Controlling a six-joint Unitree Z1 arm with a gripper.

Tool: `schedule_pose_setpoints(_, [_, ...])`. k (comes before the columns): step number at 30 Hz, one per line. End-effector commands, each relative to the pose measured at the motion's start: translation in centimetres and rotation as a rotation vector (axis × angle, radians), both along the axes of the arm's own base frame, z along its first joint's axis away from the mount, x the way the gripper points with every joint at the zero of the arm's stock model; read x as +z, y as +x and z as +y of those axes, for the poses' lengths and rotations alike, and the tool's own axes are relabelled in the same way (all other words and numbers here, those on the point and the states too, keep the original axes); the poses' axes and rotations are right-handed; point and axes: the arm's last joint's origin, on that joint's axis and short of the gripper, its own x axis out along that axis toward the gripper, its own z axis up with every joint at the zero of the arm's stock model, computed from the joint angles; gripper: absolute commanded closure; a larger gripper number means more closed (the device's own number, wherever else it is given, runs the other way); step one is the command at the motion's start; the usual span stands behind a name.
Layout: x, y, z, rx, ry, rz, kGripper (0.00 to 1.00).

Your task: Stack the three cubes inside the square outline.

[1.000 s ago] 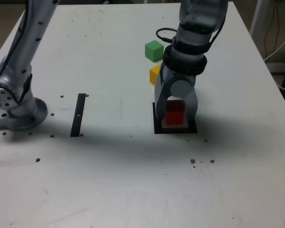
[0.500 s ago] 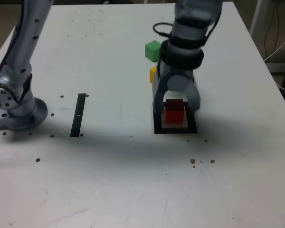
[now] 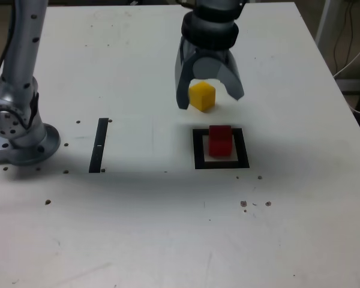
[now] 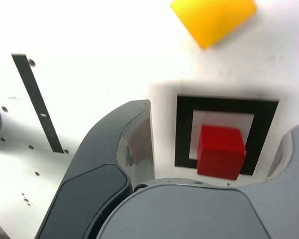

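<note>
The red cube (image 3: 220,141) (image 4: 220,152) stands inside the square outline (image 3: 198,157) (image 4: 183,129), on its white centre. My gripper (image 3: 210,99) (image 4: 219,119) hangs open and empty, raised above the table behind the outline. The yellow cube (image 3: 202,96) (image 4: 213,17) rests on the table just behind the outline. In the exterior view it shows between my spread fingers, but the wrist view shows it beyond the fingertips and untouched. The green cube is hidden behind my arm in the exterior view and is out of the wrist view.
A narrow black strip (image 3: 99,145) (image 4: 37,102) lies on the white table at the exterior view's left. The arm's grey base (image 3: 18,135) stands further left at the table edge. Cables (image 3: 348,60) hang beyond the table's right edge in the exterior view.
My gripper has let go of the red cube in the outline, then risen and drawn back toward the far side. It now hides the green cube, and the yellow cube shows fully.
</note>
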Motion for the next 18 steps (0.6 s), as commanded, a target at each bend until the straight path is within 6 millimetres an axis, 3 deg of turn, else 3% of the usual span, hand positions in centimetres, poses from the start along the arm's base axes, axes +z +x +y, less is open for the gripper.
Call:
schedule_pose_setpoints(1, [0.3, -0.1, 1.0, 0.011, 0.003, -0.011, 0.01])
schedule_pose_setpoints(12, [-0.1, -0.2, 6.3, 0.053, -0.004, -0.001, 0.01])
schedule_pose_setpoints(18, [-0.9, 0.1, 8.0, 0.048, -0.013, 0.009, 0.01])
